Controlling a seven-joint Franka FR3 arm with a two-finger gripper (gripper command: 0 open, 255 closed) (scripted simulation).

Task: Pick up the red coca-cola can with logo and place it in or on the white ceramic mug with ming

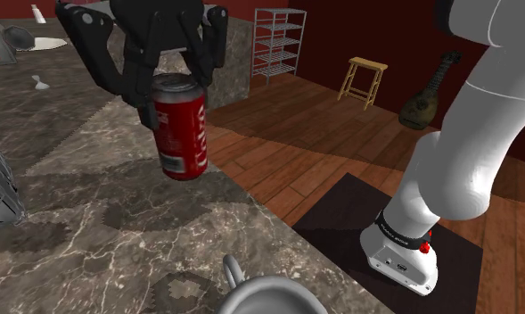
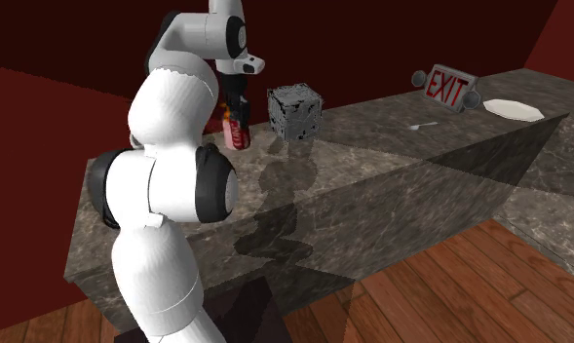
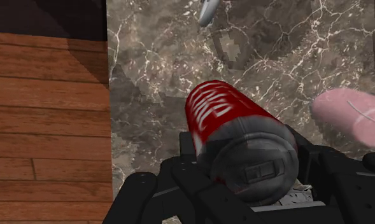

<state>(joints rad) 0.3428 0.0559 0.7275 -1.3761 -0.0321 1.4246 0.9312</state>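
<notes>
- Gripping the red cola can (image 1: 182, 134) between both fingers of my black gripper (image 1: 176, 85), which clasp it just under its grey top.
- The can hangs below my hand, clear of the marble counter (image 1: 100, 232) and tipped a little, with its white lettering running along its length.
- The mug (image 1: 271, 301), drawn pale grey, stands on the counter lower than my hand, on the side toward my arm's base (image 1: 403, 259). It is well apart from the can, and its handle is on the side nearer my hand.
- Looking along my fingers, the can's grey lid is closest to me. Its red body reaches out over the marble near the counter's edge, with the wooden floor (image 3: 46, 127) past that edge.
- A pink rounded thing (image 3: 351, 118) shows just beside the can; I cannot tell what it is.
- A patterned grey cube (image 2: 294, 114) sits on the counter near my hand. Much farther along are an EXIT sign (image 2: 448, 88) and a white plate (image 2: 514, 109).
</notes>
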